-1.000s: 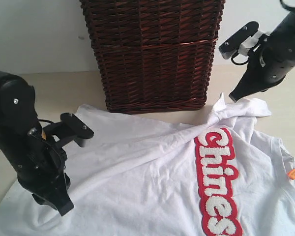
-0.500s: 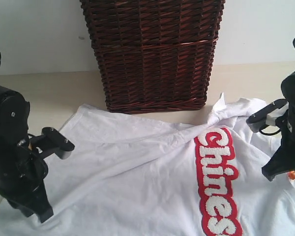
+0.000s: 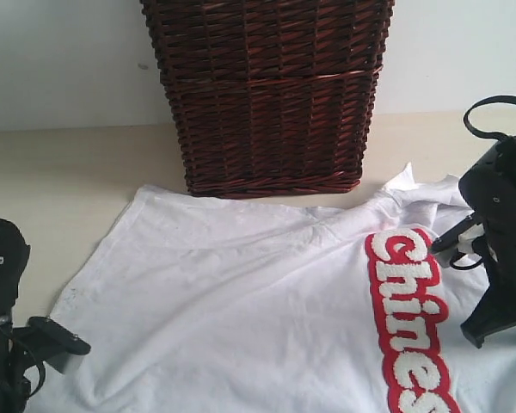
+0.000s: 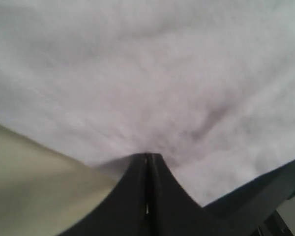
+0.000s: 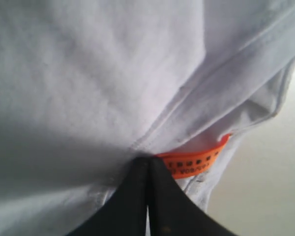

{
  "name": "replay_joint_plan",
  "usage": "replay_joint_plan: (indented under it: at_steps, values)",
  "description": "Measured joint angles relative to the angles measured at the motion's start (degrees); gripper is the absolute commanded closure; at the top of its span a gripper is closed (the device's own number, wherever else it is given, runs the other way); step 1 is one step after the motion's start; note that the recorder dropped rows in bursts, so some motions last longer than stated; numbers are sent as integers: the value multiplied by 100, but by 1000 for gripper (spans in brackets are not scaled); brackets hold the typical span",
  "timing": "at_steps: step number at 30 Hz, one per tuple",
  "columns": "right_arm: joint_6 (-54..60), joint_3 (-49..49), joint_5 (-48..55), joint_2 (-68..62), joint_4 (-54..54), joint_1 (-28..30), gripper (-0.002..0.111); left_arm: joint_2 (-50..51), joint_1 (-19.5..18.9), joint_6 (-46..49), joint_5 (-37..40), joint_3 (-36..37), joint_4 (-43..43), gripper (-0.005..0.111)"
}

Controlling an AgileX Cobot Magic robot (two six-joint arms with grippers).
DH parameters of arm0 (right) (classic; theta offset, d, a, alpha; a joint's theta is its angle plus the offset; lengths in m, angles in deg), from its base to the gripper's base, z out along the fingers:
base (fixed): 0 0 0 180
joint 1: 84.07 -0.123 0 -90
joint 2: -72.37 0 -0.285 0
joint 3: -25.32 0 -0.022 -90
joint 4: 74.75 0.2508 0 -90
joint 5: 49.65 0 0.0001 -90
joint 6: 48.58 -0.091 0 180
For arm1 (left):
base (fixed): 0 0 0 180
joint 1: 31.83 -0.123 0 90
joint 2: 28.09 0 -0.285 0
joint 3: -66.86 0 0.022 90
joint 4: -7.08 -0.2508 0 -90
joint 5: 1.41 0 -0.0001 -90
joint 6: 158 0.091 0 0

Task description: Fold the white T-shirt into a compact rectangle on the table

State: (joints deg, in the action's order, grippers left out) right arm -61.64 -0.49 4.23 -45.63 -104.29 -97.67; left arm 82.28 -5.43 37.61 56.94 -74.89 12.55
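Left gripper [image 4: 147, 158] is clenched on an edge of the white T-shirt [image 3: 241, 292], right gripper [image 5: 148, 160] on its collar seam beside an orange tag [image 5: 196, 160]; the cloth spreads over the table [image 3: 69, 172] beyond both tips. Limp, light cotton; seamed edges likely hold best.

**Inventory, counted**

- T-shirt [image 3: 241, 292], white, short-sleeved: one, spread in front of the basket.
- Basket [image 3: 267, 95], dark brown wicker: one.
- Counter [image 3: 69, 163], pale beige: one, carrying the basket and the T-shirt.
- Red band [image 3: 410, 318] across the shirt's chest: one, in front of the basket's right end.
- Fuzzy white letters inside that band: six in view; the picture's edge cuts the row off.
- Orange tag [image 5: 196, 160]: one, at a shirt seam, shown by the right wrist view.
- Black robot arms: two, the left arm [image 3: 0, 344] and the right arm [image 3: 503, 232], one off each front corner of the basket.
- Pincers: two, the left pincer [image 4: 147, 162] and the right pincer [image 5: 148, 164], one per arm.
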Motion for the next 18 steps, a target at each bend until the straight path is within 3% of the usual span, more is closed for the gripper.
replay_joint_plan:
  at_steps: [5,15,18]
  values:
    - [57,-10,49,25,51,0,108,164,34,419,254,13,541,107]
    - [132,315,-159,769,171,10,108,-71,305,413,359,-425,249,107]
    - [215,353,-712,1198,211,10,96,-460,305,237,221,-675,-53,107]
